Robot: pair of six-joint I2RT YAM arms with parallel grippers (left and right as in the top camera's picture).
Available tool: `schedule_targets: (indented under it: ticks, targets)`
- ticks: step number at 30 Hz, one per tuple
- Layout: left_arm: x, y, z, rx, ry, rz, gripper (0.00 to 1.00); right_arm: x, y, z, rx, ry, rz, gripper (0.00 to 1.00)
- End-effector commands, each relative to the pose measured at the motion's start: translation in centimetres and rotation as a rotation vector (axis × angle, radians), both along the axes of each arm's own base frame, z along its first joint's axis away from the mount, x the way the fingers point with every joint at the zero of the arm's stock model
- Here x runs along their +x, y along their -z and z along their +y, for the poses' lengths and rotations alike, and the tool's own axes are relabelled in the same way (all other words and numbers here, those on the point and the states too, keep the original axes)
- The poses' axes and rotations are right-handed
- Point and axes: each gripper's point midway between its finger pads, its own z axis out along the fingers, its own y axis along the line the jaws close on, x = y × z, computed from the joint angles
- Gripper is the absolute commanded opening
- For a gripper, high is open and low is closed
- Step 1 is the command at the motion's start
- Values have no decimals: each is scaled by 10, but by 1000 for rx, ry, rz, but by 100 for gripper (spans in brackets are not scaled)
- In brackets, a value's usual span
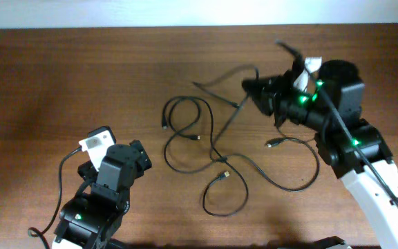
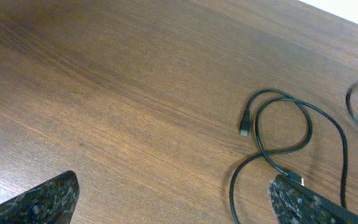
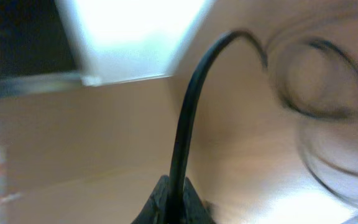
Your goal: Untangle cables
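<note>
Several thin black cables (image 1: pixel 206 142) lie tangled in loose loops on the middle of the wooden table, with small plug ends. My right gripper (image 1: pixel 249 88) is shut on one cable (image 3: pixel 188 118) and holds it lifted above the table at the right of the tangle; the wrist view is blurred. My left gripper (image 1: pixel 92 149) is open and empty at the front left, away from the tangle. Its wrist view shows a cable loop (image 2: pixel 291 137) with a plug end (image 2: pixel 245 126) ahead, between and beyond the fingers (image 2: pixel 173 205).
The brown wooden table (image 1: pixel 61 76) runs to a white wall at the back. A loose loop with a metallic plug (image 1: pixel 223 194) lies at the front of the tangle. Thick black arm wires hang by both arms.
</note>
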Motion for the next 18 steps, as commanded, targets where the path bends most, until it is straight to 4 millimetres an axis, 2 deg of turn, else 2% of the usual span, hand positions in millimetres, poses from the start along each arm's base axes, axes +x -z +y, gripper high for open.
schedule_targets:
  ticks: [1, 4, 7, 11, 16, 18]
  targets:
    - [0, -3, 1, 13, 2, -7, 99, -25, 45, 15, -141, -148, 86, 4]
    - [0, -3, 1, 13, 2, -7, 99, -51, 65, 32, -188, -260, 154, 4]
    - [0, -3, 1, 13, 2, -7, 99, -68, 68, 45, -192, -327, 168, 4]
    - [0, -3, 1, 13, 2, -7, 99, -88, 47, 65, -57, -472, 162, 4]
    - [0, -3, 1, 13, 2, -7, 99, -100, 21, 79, 65, -595, 106, 4]
    - [0, -3, 1, 13, 2, -7, 99, -105, 7, 84, 112, -665, 34, 4]
